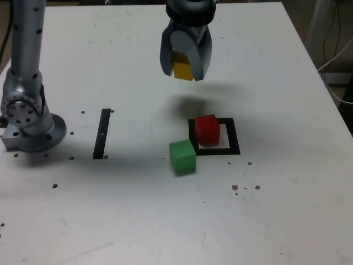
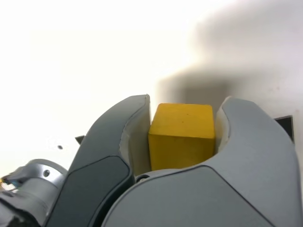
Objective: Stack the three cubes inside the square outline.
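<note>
Tip: with yellow cube (image 2: 181, 137) pinched in gripper (image 1: 183, 75), seemingly straight, move off the table's (image 1: 121, 221) exterior-view far edge, then lower gently, square onto red cube (image 1: 207, 130).

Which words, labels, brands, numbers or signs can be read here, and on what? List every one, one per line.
None: no readable text in either view.
Red, green and yellow cubes: plain faces, no lettering seen.
Gripper: no lettering seen.
Black tape outline: unmarked.
</note>
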You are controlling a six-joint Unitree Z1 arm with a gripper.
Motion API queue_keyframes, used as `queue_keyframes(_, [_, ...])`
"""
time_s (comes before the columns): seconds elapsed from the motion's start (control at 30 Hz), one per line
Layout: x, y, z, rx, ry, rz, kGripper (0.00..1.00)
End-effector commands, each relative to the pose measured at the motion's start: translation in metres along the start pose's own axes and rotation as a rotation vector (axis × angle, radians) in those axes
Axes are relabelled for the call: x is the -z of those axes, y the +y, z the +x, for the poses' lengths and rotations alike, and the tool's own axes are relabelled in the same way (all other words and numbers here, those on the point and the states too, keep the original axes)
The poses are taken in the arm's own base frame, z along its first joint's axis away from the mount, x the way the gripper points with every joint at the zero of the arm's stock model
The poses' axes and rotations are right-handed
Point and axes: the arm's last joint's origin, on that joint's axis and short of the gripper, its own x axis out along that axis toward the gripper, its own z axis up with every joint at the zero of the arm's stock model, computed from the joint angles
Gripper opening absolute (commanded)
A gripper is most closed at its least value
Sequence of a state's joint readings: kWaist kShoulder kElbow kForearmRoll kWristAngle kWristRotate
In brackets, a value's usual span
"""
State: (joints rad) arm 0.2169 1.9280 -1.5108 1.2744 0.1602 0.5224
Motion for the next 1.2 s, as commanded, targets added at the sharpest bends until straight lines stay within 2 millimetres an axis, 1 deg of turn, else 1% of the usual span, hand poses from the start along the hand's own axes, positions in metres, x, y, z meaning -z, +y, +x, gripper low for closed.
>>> queue_keyframes(0.0, [-0.001,-0.011,-0.003,0.007,0.007,-0.020,0.36])
queue_keyframes(0.2, [-0.010,-0.034,-0.008,0.049,-0.006,-0.079,0.35])
queue_keyframes(0.37, [-0.015,-0.050,-0.017,0.086,-0.012,-0.136,0.35])
queue_keyframes(0.6, [-0.023,-0.064,-0.027,0.139,-0.012,-0.201,0.35])
queue_keyframes(0.87, [-0.042,-0.073,-0.026,0.178,-0.018,-0.255,0.35])
queue_keyframes(1.17, [-0.056,-0.069,-0.020,0.176,-0.008,-0.272,0.35])
